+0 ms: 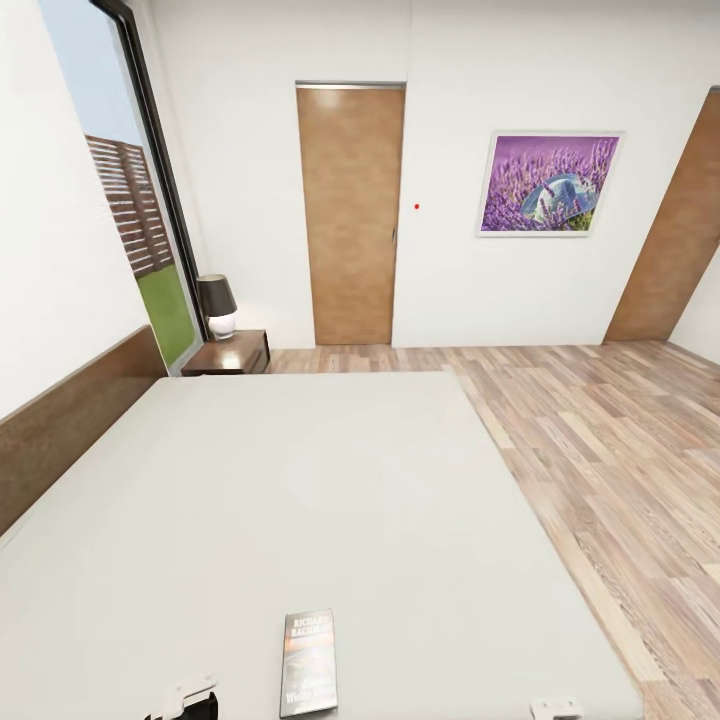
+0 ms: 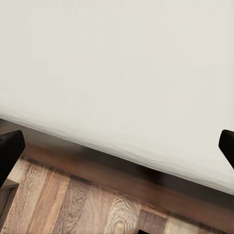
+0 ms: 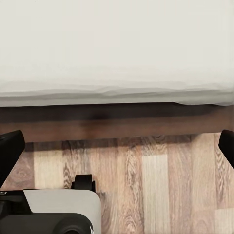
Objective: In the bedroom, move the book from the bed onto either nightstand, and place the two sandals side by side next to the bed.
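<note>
I stand at the near edge of the bed [image 1: 300, 480], looking across its plain off-white mattress toward the far wall. The book [image 1: 309, 662] lies flat on the mattress close to the near edge, just in front of me, its dark cover up and its white lettering readable along its length. It lies between the tips of my two arms, which peek in at the bottom of the head view, and touches neither.

My left hand [image 2: 117, 146] hangs beside the bed's edge with its two dark fingers spread wide, one at each side of the wrist picture, and nothing between them but mattress, the dark brown bed frame and the wood-plank floor [image 1: 600, 440]. My right hand [image 3: 117, 146] is the same: fingers wide apart, empty, above the floor by the frame, with part of my own base [image 3: 53, 212] showing below it.

The headboard [image 1: 70, 420] runs along the wall on my left. Beyond the far corner of the bed stands the nightstand [image 1: 232, 353], with a lamp [image 1: 217, 305] on its top, next to the tall window [image 1: 130, 190]. A brown door [image 1: 350, 215] is in the far wall, and a purple lavender picture [image 1: 549, 185] hangs to its right.
</note>
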Available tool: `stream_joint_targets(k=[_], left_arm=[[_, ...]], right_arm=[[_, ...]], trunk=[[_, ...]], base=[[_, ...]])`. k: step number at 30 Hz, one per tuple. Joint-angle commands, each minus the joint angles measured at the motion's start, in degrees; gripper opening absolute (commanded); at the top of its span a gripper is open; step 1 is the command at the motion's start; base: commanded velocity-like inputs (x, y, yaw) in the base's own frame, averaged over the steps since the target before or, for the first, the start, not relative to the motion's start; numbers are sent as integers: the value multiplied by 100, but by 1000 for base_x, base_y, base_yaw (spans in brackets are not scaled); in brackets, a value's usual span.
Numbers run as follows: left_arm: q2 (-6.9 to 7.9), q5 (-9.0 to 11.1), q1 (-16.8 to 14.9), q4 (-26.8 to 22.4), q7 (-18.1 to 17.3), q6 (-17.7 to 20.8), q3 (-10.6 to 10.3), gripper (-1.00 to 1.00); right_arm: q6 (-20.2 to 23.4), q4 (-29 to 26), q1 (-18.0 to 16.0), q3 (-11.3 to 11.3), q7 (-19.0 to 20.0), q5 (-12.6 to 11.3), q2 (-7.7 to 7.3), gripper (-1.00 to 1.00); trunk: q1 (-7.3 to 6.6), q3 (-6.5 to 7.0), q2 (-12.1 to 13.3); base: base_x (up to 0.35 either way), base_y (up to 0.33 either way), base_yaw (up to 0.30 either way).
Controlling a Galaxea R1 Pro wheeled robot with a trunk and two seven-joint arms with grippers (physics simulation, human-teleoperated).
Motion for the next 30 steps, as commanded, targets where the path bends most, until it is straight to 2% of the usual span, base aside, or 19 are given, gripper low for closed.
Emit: stream_joint_targets(k=[1,19,25,28,29,30], left_arm=[[3,42,-4,-5,28,-13,-49,100],[2,46,-19,-15,17,81,-49,100],[-2,50,-66,-96,16,463,-62,100],[1,54,-231,-244,27,1001,-68,100],[1,54,-231,-244,27,1001,-68,100],[3,55,-317,-287,27,1183,-68,100]], right_arm=[[-22,8,-6,-48,-12,60,1,100],[-22,8,-6,-56,-12,67,1,100],[-22,8,-6,-56,-12,68,1,100],[-22,8,-6,-56,-12,72,1,100],[-22,8,-6,-56,-12,72,1,100],[-22,8,-6,-56,-12,73,1,100]], trunk=[[3,-12,-12],[3,-12,-12],[3,-12,-12],[3,-12,-12],[3,-12,-12],[3,-12,-12]], base=[[10,0,0],[2,0,0],[0,0,0],[0,0,0],[0,0,0],[0,0,0]])
